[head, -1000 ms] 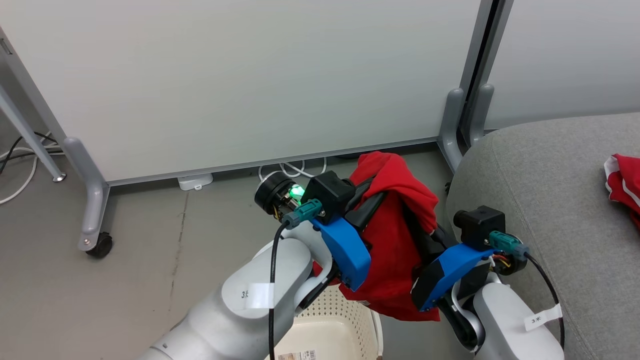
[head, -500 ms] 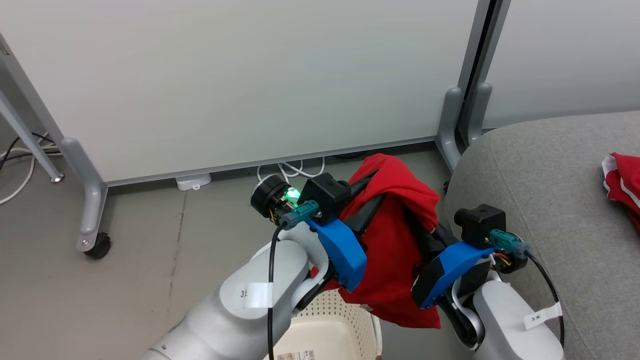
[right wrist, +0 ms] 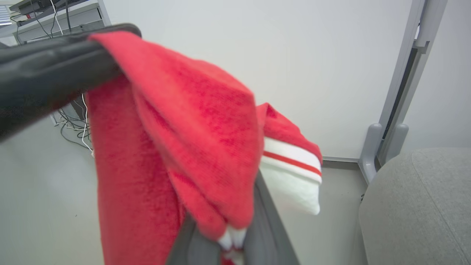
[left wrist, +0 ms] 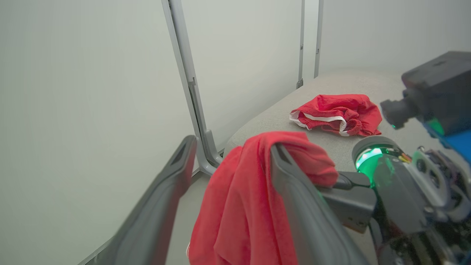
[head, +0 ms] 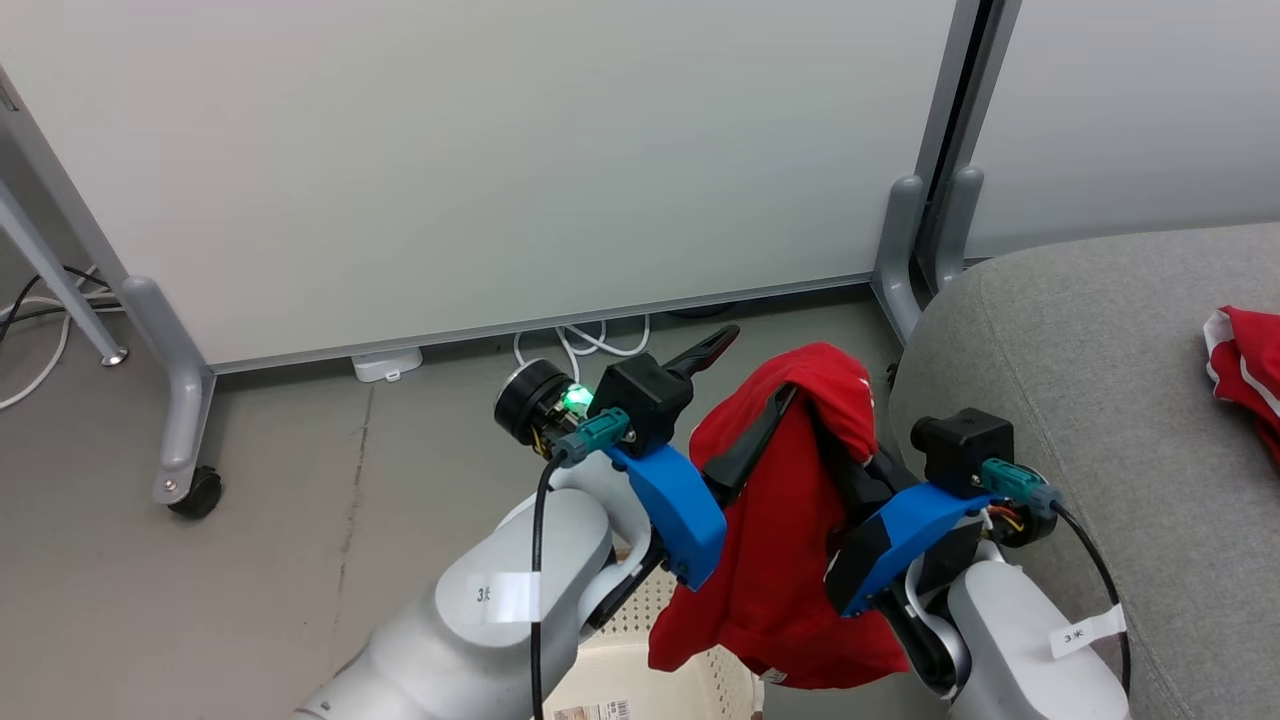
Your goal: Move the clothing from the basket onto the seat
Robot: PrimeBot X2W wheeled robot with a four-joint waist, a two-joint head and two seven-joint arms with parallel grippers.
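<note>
Your left gripper (head: 757, 366) gapes open, a soft red white-trimmed fabric garment (head: 780, 520) draped over one finger; your right gripper (right wrist: 228, 239) clamps it.

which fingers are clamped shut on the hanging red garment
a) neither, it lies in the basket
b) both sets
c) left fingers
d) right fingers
d: the right fingers are pinched together on the red garment, while the left fingers stand wide apart with the cloth only draped over one of them.
</note>
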